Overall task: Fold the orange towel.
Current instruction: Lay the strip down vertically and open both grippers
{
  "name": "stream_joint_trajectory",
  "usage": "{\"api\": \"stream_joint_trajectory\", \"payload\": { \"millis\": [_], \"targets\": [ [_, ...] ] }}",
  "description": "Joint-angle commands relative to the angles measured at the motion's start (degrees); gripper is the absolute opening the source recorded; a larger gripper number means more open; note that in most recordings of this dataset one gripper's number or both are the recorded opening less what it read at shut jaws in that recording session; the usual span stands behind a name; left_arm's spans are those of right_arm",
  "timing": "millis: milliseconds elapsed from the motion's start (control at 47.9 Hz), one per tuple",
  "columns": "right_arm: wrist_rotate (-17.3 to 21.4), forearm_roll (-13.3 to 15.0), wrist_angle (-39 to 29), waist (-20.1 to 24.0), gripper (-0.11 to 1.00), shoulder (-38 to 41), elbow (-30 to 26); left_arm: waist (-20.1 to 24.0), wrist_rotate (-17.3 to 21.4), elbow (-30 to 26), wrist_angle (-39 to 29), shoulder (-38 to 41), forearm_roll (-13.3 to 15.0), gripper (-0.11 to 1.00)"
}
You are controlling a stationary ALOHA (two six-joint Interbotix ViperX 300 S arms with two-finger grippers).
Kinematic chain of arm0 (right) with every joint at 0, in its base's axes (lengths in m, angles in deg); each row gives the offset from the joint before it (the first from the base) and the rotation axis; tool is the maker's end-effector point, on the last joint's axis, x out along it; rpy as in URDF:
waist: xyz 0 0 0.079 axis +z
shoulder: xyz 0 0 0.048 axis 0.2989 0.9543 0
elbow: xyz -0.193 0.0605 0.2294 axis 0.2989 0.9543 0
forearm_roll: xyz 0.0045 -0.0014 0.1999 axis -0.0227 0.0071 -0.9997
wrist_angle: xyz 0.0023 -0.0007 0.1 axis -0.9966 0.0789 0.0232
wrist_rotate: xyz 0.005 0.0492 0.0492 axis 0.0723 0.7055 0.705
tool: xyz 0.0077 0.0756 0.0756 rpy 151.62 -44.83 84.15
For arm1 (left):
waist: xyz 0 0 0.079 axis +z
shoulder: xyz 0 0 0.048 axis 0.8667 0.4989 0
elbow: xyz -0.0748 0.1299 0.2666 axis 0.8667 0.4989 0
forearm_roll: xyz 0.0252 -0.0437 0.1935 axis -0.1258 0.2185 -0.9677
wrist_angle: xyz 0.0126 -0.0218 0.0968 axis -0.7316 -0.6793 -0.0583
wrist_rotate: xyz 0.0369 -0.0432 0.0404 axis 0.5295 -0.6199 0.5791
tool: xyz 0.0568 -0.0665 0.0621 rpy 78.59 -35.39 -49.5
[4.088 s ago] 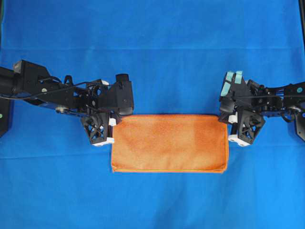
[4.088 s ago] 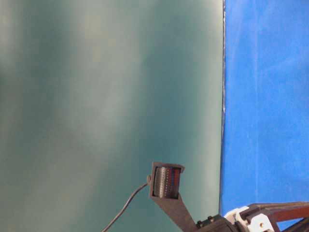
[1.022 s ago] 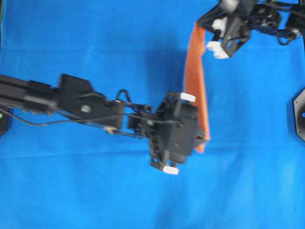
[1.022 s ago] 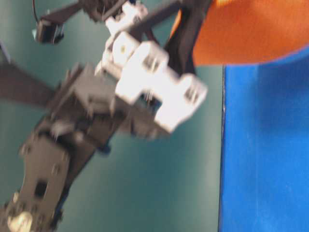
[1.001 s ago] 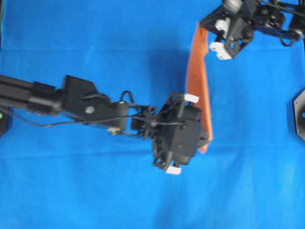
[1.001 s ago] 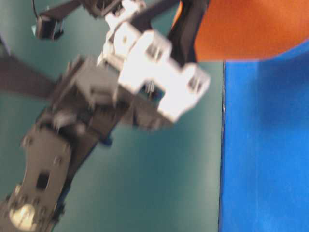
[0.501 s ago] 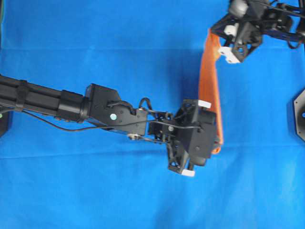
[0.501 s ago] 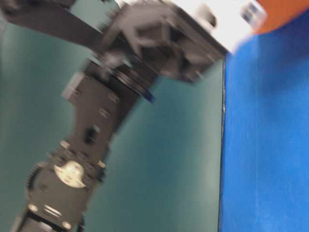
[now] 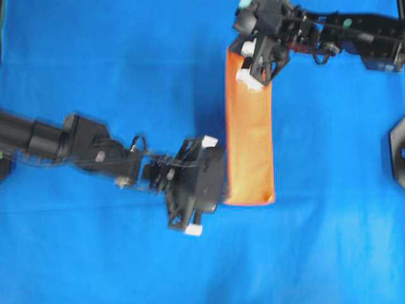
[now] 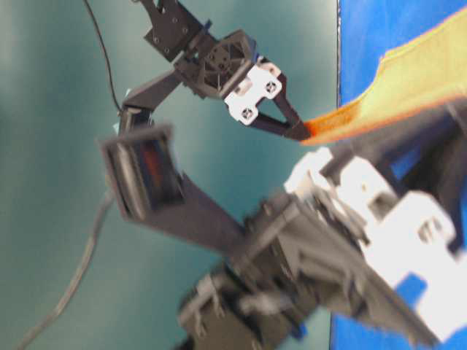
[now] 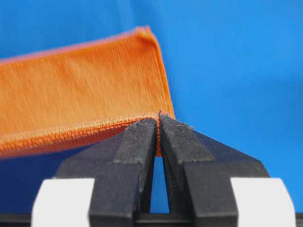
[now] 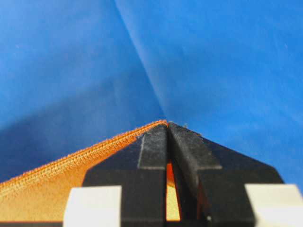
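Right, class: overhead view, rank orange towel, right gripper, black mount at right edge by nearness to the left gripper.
1. orange towel, held by the left gripper.
2. right gripper, top, at towel's far end.
3. black mount, right edge.

Towel [image 9: 249, 136] corners hidden within both hands; left arm [image 9: 76, 144] motion-blurred

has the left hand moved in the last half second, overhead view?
Yes. Against the blue sheet, the left hand has shifted left in the overhead view, still pinching the orange towel.
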Motion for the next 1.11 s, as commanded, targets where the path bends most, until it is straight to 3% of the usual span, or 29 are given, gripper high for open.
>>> {"api": "stream_joint_trajectory", "payload": {
  "millis": [0,480,542,626,668,751,876,1085],
  "targets": [
    [-0.1,0.4,0.8,-0.5,0.02,-0.5,-2.1,-2.9,-1.4,1.4,1.0,-2.7,0.1,0.03],
    [-0.1,0.4,1.9,0.9,0.02,0.7,-2.0,-2.5,-1.8,2.3,2.5,-2.9,0.1,0.03],
    [-0.2,0.4,1.9,1.1,0.03,0.7,-2.0,-2.4,-1.8,2.3,2.5,-2.8,0.1,0.08],
    [-0.4,0.7,2.3,1.5,0.04,0.7,-1.8,-2.3,-1.8,2.2,2.5,-2.8,0.1,0.27],
    [-0.4,1.2,2.4,1.8,0.11,0.7,-1.8,-2.3,-1.8,2.2,2.5,-2.9,0.1,0.37],
    [-0.8,2.2,2.4,2.5,0.38,0.7,-1.8,-2.3,-1.7,2.3,2.4,-3.0,0.1,0.56],
    [-0.5,2.4,2.2,2.7,0.66,0.7,-1.8,-2.2,-1.6,2.5,1.0,-3.6,0.1,0.59],
    [-0.5,2.4,1.6,2.7,0.64,-0.2,-1.2,-2.2,-1.8,3.0,-5.9,-8.4,0.1,0.62]
  ]
}}
